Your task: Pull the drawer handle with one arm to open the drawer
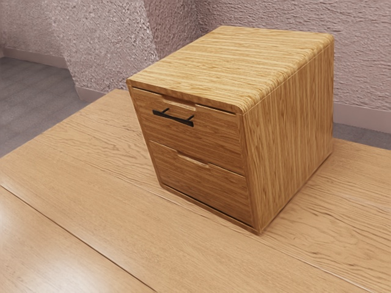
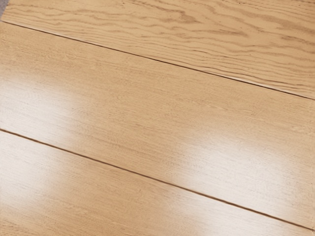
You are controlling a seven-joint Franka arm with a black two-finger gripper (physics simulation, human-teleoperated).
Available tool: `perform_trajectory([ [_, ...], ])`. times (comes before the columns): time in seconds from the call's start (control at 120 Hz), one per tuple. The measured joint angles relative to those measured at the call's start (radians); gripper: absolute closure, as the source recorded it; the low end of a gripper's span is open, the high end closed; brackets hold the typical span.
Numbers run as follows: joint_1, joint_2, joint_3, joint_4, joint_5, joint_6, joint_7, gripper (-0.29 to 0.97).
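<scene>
Black handle (image 1: pixel 173 117) ran horizontally across the top drawer (image 1: pixel 211 139), center-left of the exterior frame. Wrist cam faced the tabletop (image 2: pixel 147 123), and I couldn't tell the gripper's state.

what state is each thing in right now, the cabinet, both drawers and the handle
cabinet: upright on the table
top drawer: shut, front level with the cabinet's face
black handle: on the top drawer's front, nothing touching it
bottom drawer: shut
</scene>
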Motion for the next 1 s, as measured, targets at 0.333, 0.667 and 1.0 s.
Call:
perform_trajectory([
  [0.333, -0.421, 0.029, -0.222, -0.031, -0.079, 0.012, 0.223, 0.02],
  [0.667, -0.379, -0.046, -0.411, -0.292, 0.135, 0.284, 0.527, 0.02],
  [1.0, -0.384, -0.127, -0.416, -0.523, 0.163, 0.560, 0.715, 0.02],
])
